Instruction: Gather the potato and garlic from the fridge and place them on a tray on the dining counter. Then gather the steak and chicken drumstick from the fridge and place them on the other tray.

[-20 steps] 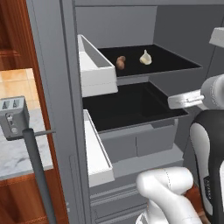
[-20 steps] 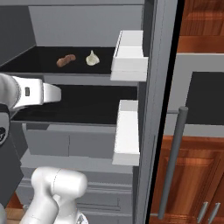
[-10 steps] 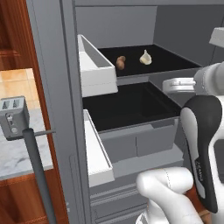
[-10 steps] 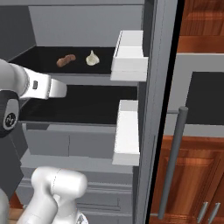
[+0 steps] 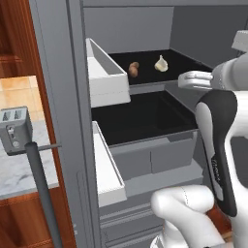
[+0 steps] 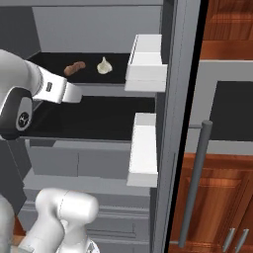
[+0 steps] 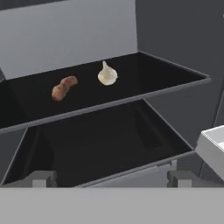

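Note:
The fridge [image 5: 58,72] stands open in front of me. On its upper black shelf lie the brown potato [image 5: 133,69] and, just right of it, the off-white garlic [image 5: 161,64]. The right base view shows the same potato [image 6: 74,67] and garlic [image 6: 104,65]. My gripper [image 5: 186,79] hovers at the shelf's front edge, short of both, and is also seen from the right as gripper [image 6: 76,94]. In the hand view the gripper [image 7: 113,179] is open and holds nothing, its tips far apart below the potato [image 7: 64,87] and garlic [image 7: 107,75].
White door bins [image 5: 104,72] jut out on the left door, and another bin [image 6: 146,64] on the right door. Below are a bare black shelf [image 5: 135,121] and grey drawers [image 5: 155,155]. A toaster [image 5: 14,128] sits on a marble counter at left. Wood cabinets [image 6: 222,197] flank the right.
The hand has risen from the lower shelf's height to the upper shelf's edge and moved inward toward the fridge. The jaws stayed wide apart. Potato and garlic have not moved.

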